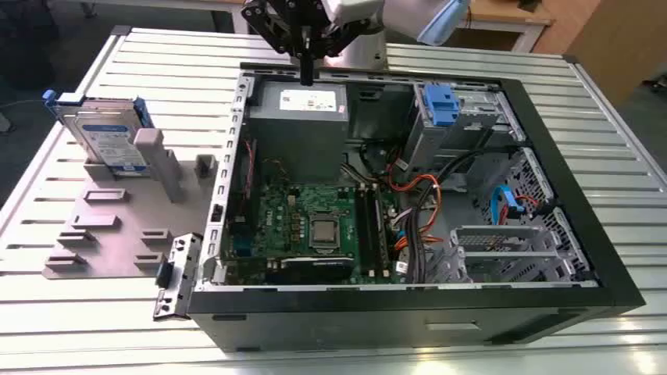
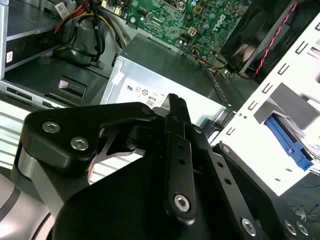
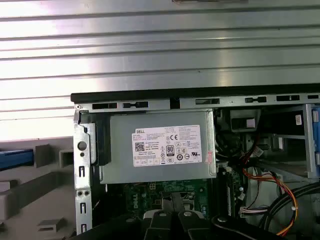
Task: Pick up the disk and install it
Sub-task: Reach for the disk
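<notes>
1. The arm's black fingers (image 1: 306, 69) hang tips-down over the far edge of an open black computer case (image 1: 344, 322), which lies on its side on a slatted metal desk (image 1: 94, 312).
2. In both wrist views the fingers (image 2: 175, 107) (image 3: 159, 220) are pressed together with no gap, and they hold nothing.
3. Just beneath them sits a grey boxy power supply with a white sticker (image 1: 300, 117), next to a green motherboard (image 1: 302, 211).
4. The disk (image 1: 109, 141), a flat silver hard drive with a white-and-blue label in a blue plastic carrier, stands upright in a grey slotted fixture plate (image 1: 115, 226).
5. This plate rests on the desk outside the case, on the exterior view's left, well apart from the fingers.
</notes>
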{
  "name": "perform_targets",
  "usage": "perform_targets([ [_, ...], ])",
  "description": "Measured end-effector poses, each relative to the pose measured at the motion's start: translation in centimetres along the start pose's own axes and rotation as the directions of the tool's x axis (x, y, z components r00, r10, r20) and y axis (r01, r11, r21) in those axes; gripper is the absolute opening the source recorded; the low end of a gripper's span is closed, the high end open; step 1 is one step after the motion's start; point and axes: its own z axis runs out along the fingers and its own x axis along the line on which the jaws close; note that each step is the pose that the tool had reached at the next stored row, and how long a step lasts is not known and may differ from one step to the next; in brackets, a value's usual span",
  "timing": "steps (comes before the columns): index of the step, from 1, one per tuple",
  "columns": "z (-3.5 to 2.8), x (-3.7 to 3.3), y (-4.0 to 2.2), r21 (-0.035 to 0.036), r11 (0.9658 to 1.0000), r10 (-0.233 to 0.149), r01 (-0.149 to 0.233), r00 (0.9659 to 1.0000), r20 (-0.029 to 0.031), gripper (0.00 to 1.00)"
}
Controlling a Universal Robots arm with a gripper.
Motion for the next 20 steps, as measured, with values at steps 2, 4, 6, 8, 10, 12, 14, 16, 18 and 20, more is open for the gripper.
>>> perform_targets([
  [2,0.00,0.00,0.00,0.0001,1.0000,0.000,0.000,1.0000,0.0000,0.11],
  [4,0.00,0.00,0.00,0.0000,1.0000,0.000,0.000,1.0000,0.0000,0.11],
  [6,0.00,0.04,0.00,0.0001,1.0000,0.000,0.000,1.0000,0.0000,0.11],
  [8,0.00,0.12,-0.01,0.0000,1.0000,0.000,0.000,1.0000,0.0000,0.11],
  [10,0.00,0.20,-0.01,0.0000,1.0000,0.000,0.000,1.0000,0.0000,0.11],
  [12,-0.01,0.28,-0.02,0.0000,1.0000,0.000,0.000,1.0000,0.0000,0.11],
  [14,-0.01,0.37,-0.03,0.0000,1.0000,0.000,0.000,1.0000,0.0000,0.11],
  [16,-0.01,0.46,-0.03,0.0001,1.0000,0.000,0.000,1.0000,0.0000,0.11],
  [18,-0.02,0.54,-0.04,0.0001,1.0000,0.000,0.000,1.0000,0.0000,0.11],
  [20,-0.02,0.62,-0.05,0.0001,1.0000,0.000,0.000,1.0000,0.0000,0.11],
])
